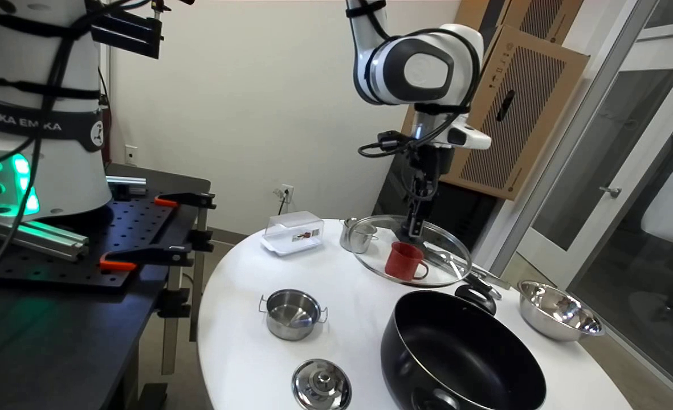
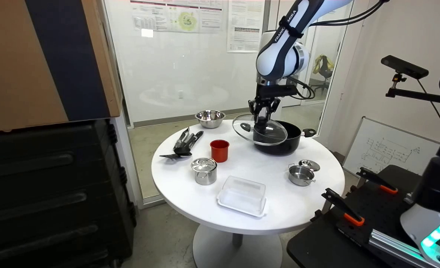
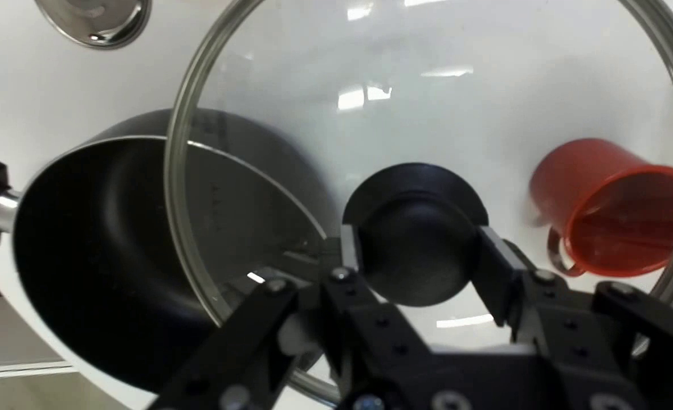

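Wrist view: the gripper (image 3: 419, 249) clamps the knob (image 3: 416, 196) of the glass lid (image 3: 427, 131), which overlaps the pot (image 3: 85, 250) at left and the mug (image 3: 587, 176) at right. We look into the pot's black interior. In an exterior view we find a lidded canister (image 2: 205, 175) left of the clear box (image 2: 242, 195).

Table (image 1: 239, 296): is being seen obliquely from opposite sides in both exterior views.
Lid (image 3: 419, 239): is being viewed closely downward in the wrist view.
Pot (image 1: 467, 341): is being shared by all.
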You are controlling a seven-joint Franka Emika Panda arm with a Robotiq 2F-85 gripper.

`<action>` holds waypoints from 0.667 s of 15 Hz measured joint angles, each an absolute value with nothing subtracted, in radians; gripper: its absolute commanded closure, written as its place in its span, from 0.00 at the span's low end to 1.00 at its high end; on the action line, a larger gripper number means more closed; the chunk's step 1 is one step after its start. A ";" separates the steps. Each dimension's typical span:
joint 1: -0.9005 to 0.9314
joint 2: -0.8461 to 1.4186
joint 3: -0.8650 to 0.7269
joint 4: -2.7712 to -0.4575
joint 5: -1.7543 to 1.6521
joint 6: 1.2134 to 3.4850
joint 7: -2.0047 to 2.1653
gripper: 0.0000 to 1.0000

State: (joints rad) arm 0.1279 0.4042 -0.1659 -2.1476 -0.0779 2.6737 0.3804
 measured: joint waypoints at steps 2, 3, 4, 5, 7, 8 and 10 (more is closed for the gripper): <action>0.093 0.408 -0.186 -2.092 -0.069 2.603 0.403 0.75; 0.070 0.417 -0.194 -2.058 -0.062 2.561 0.414 0.75; 0.047 0.432 -0.202 -2.022 -0.054 2.519 0.425 0.75; 0.026 0.453 -0.209 -1.982 -0.046 2.480 0.441 0.75; -0.014 0.508 -0.223 -1.900 -0.034 2.407 0.475 0.75; -0.030 0.538 -0.228 -1.860 -0.029 2.375 0.492 0.75; -0.061 0.599 -0.232 -1.782 -0.011 2.318 0.521 0.75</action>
State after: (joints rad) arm -0.0606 0.5995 -0.2319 -1.7819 -0.0108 2.3177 0.5210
